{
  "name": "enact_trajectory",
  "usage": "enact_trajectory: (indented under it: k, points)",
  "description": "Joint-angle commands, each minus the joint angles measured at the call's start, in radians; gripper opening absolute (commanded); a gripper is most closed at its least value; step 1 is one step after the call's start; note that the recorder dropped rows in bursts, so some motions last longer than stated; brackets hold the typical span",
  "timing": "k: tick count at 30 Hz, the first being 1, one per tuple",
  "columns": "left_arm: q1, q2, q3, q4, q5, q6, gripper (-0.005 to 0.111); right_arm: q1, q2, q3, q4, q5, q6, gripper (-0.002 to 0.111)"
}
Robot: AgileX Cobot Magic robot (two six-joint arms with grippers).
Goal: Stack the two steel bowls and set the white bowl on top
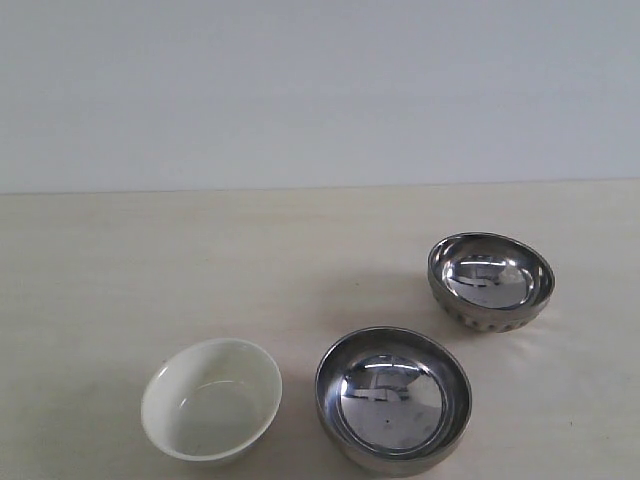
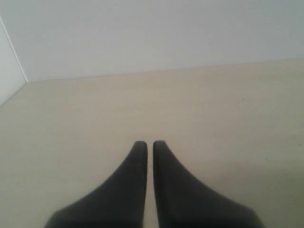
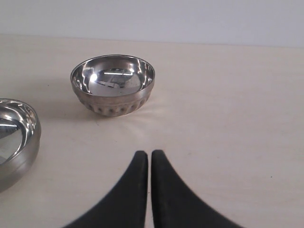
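A smooth-sided steel bowl (image 1: 393, 399) stands near the front middle of the table. The dimpled steel bowl (image 1: 491, 281) stands apart from it, further back on the right. The white bowl (image 1: 212, 400) sits upright at the front left, empty. No arm shows in the exterior view. In the right wrist view my right gripper (image 3: 149, 154) is shut and empty, with the dimpled steel bowl (image 3: 113, 83) ahead of it and the smooth steel bowl (image 3: 14, 137) at the frame's edge. My left gripper (image 2: 149, 144) is shut over bare table, no bowl in its view.
The pale wooden table (image 1: 150, 270) meets a plain white wall (image 1: 320, 90) at the back. In the left wrist view a wall corner (image 2: 14, 61) meets the table (image 2: 228, 104).
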Motion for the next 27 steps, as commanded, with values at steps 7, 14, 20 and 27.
enact_trajectory:
  k: [7, 14, 20, 27]
  points:
    - [0.005, -0.003, 0.004, -0.015, 0.002, 0.004, 0.004, -0.003, -0.005, -0.001, -0.01, -0.005, -0.001, 0.0]
    - [0.005, -0.003, 0.004, -0.015, 0.002, 0.004, 0.004, -0.003, -0.005, -0.001, -0.01, -0.005, -0.001, 0.0]
    - [0.005, -0.003, 0.004, -0.015, 0.002, 0.004, 0.004, -0.003, -0.005, -0.001, -0.01, -0.005, -0.001, 0.0]
    - [0.005, -0.003, 0.004, -0.015, 0.002, 0.004, 0.004, -0.003, -0.005, -0.001, -0.042, -0.005, -0.023, 0.0]
